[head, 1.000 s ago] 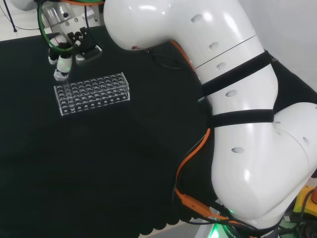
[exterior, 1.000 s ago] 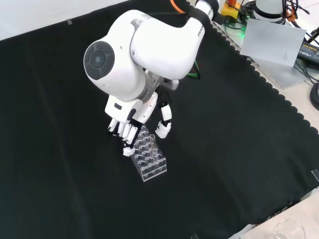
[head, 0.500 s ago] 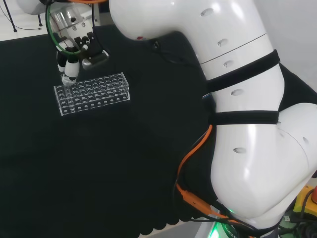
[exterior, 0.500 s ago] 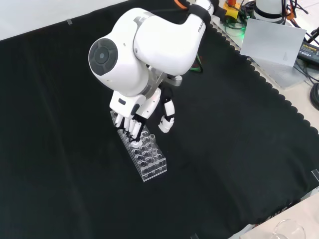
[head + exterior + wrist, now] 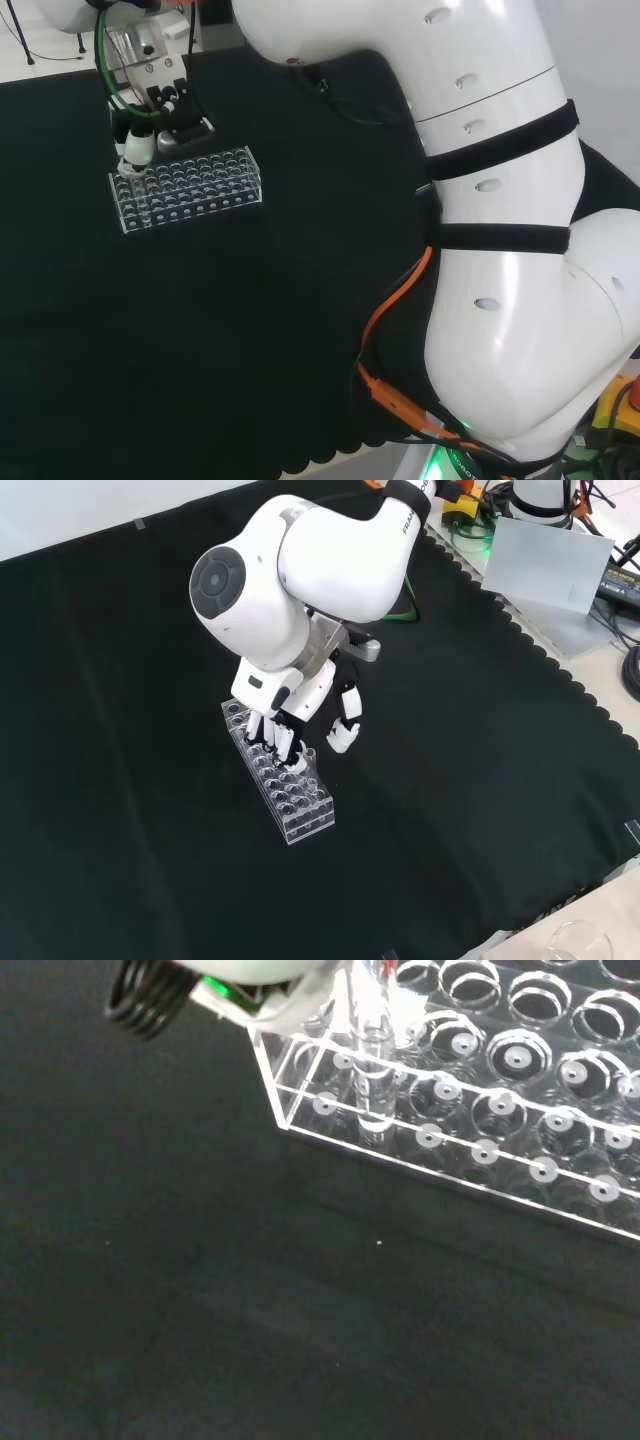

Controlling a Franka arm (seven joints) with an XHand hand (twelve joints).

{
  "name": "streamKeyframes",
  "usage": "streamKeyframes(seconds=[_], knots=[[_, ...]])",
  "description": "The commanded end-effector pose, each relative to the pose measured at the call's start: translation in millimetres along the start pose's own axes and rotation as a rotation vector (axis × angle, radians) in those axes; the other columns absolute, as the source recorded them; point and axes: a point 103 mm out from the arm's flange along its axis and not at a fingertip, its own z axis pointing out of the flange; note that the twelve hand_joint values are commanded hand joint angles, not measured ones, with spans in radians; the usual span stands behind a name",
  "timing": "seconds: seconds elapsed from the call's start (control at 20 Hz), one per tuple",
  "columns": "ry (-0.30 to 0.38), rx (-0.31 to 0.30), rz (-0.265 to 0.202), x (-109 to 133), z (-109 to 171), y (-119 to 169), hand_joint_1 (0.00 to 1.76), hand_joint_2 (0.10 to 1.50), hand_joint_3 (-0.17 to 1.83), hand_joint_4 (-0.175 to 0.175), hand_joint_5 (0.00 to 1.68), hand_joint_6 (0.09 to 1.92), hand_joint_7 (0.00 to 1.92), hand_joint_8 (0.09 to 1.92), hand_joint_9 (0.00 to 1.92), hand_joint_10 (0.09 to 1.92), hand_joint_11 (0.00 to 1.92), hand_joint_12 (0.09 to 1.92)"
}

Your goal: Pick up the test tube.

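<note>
I'm hovering my hand [image 5: 283, 712] over the clear rack [image 5: 186, 187] at upper left in the head view, can't tell if my fingers are closing on the test tube [image 5: 372, 1070] standing in an end hole, aiming to pinch and lift straight up; no readable labels.

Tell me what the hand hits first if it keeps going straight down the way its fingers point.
Probably the clear rack: the hand points down over its far end. A test tube stands there, so it may meet that first.
</note>
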Motion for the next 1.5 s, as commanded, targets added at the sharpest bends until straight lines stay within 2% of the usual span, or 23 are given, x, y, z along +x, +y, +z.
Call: streamKeyframes(seconds=[0.05, 0.2, 0.35, 0.55, 0.7, 0.9, 1.1, 1.35, 1.4, 1.5], knots=[[-0.01, -0.03, -0.004, 16, -8, 15, 1.03, 0.6, 0.72, -0.175, 0.67, 0.77, 0.96, 0.79, 0.82, 0.81, 0.45, 1.45], [-0.02, -0.051, 0.002, 18, -10, 17, 1.07, 0.59, 0.75, -0.175, 0.73, 0.78, 1.05, 0.77, 0.89, 0.79, 0.52, 1.42], [-0.03, -0.068, 0.017, 18, -9, 19, 1.12, 0.57, 0.78, -0.175, 0.86, 0.75, 1.2, 0.71, 1.0, 0.73, 0.65, 1.36], [-0.041, -0.063, 0.028, 18, -3, 17, 1.19, 0.56, 0.78, -0.175, 0.97, 0.7, 1.32, 0.63, 1.11, 0.68, 0.75, 1.32], [-0.034, -0.057, 0.026, 18, 4, 14, 1.2, 0.54, 0.79, -0.175, 0.96, 0.7, 1.31, 0.63, 1.12, 0.67, 0.77, 1.31], [-0.033, -0.056, 0.023, 19, 6, 13, 1.21, 0.52, 0.81, -0.175, 0.89, 0.76, 1.18, 0.73, 1.05, 0.72, 0.73, 1.34], [-0.046, -0.06, 0.024, 18, 4, 15, 1.21, 0.52, 0.82, -0.175, 0.87, 0.78, 1.12, 0.78, 1.02, 0.75, 0.71, 1.35], [-0.071, -0.085, 0.03, 17, 4, 17, 1.24, 0.52, 0.83, -0.175, 0.93, 0.76, 1.28, 0.69, 1.09, 0.71, 0.78, 1.31], [-0.078, -0.088, 0.032, 17, 4, 18, 1.22, 0.63, 0.7, -0.175, 1.0, 0.78, 1.31, 0.67, 1.11, 0.7, 0.79, 1.3], [-0.091, -0.095, 0.038, 17, 6, 19, 1.27, 0.83, 0.37, -0.175, 1.1, 0.75, 1.24, 0.69, 1.15, 0.67, 0.83, 1.28]])
